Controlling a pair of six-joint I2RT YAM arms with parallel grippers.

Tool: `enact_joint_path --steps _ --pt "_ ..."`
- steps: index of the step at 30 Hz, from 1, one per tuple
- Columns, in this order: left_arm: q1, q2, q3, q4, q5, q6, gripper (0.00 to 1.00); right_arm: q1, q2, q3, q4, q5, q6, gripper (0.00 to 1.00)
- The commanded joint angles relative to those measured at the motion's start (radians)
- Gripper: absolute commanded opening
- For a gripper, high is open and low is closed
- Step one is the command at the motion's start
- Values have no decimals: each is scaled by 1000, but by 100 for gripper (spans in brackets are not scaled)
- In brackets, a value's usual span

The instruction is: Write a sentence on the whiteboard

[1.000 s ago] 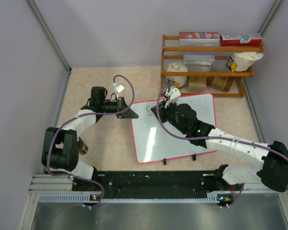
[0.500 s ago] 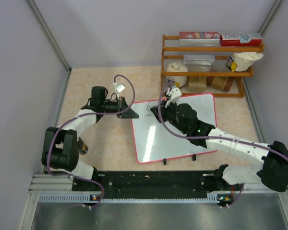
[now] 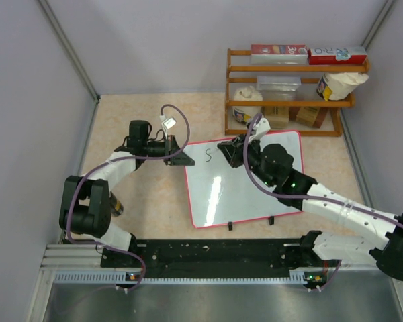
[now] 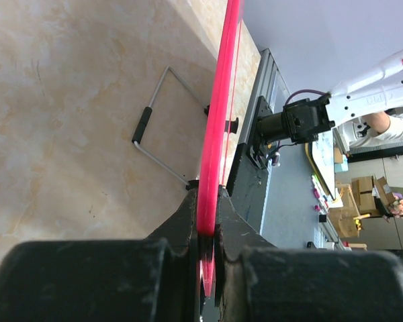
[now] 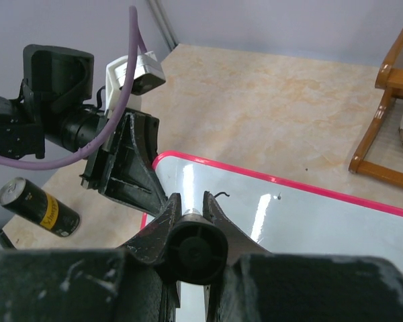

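Note:
The whiteboard (image 3: 234,201), white with a thin red frame, stands tilted on the table. My left gripper (image 3: 185,159) is shut on the frame at the board's upper left corner; the left wrist view shows the red frame (image 4: 215,141) pinched between the jaws (image 4: 208,225). My right gripper (image 3: 224,150) is shut on a black marker pen (image 5: 191,249), seen end-on, its tip over the board's top left area (image 5: 289,215). Of the sentence, only a black "S" (image 3: 209,155) shows, just left of the pen; the right wrist view catches a short black stroke (image 5: 220,194).
A wooden shelf (image 3: 292,90) with boxes, jars and a bag stands behind the board's far edge. A dark can with a yellow label (image 3: 114,204) lies by the left arm's base. The black mounting rail (image 3: 208,258) runs along the near edge.
My right gripper and pen have shifted to the right, uncovering the finished "S". The left gripper still grips the frame and the board has not moved.

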Motion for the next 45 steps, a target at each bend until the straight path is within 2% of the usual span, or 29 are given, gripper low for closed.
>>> enact_joint_path --steps 1,32,45 --pt "-29 1 -3 -43 -133 127 0 -19 -30 8 -3 38 -21 0" --pt "-49 -7 -8 -75 -129 157 0 -31 122 32 66 89 -21 0" --pt "-52 -15 -10 -77 -133 159 0 -39 111 17 -17 149 -13 0"
